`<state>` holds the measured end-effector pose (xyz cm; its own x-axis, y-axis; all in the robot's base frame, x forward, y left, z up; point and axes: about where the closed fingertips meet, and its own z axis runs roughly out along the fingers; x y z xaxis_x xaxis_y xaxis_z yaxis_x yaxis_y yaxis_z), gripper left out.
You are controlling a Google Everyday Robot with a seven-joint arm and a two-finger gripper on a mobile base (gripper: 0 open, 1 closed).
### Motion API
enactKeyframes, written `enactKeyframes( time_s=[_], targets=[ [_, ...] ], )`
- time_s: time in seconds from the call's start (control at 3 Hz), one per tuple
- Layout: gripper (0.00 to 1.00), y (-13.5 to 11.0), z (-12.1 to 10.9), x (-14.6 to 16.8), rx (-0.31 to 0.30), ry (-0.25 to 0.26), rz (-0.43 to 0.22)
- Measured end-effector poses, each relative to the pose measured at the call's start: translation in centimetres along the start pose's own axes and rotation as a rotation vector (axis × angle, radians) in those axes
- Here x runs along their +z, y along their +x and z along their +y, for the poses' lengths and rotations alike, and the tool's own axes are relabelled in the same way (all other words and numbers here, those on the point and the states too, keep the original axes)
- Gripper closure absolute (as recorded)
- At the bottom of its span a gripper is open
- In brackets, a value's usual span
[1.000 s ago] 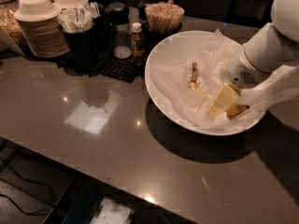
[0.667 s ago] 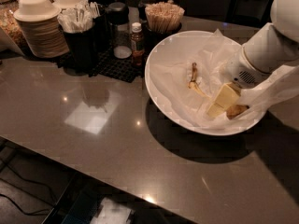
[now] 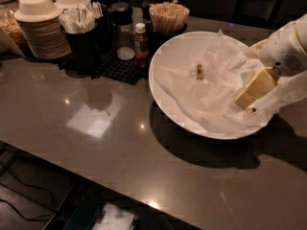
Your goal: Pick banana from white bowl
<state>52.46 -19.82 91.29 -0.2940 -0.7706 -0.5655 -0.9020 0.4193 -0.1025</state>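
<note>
The white bowl (image 3: 163,99) is wide and shallow, lined with crinkled white paper, and stands on the right part of the counter. Of the banana (image 3: 199,72) only a short brownish stem, poking up from the paper near the bowl's middle, and the other tip, by my gripper, show; the rest is hidden in the paper folds. My gripper (image 3: 252,94) comes in from the right on a white arm and is raised over the bowl's right side, to the right of the stem and apart from it.
A stack of small off-white disposable bowls (image 3: 41,28) stands at the back left. A black caddy of wrapped cutlery (image 3: 81,25), shakers and a small sauce bottle (image 3: 140,44), and a cup of wooden stirrers (image 3: 169,16) line the back. The counter's front edge runs diagonally at lower left.
My gripper has shifted slightly to the right and up over the bowl. The bowl and the stem stay where they were.
</note>
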Motion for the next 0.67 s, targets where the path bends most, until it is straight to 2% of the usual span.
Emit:
enactKeyframes(
  time_s=[0.33,0.67],
  targets=[
    [0.0,0.0,0.0,0.0,0.0,0.0,0.0],
    [0.0,-0.1,-1.8,-2.4,0.061,0.056,-0.01]
  ],
)
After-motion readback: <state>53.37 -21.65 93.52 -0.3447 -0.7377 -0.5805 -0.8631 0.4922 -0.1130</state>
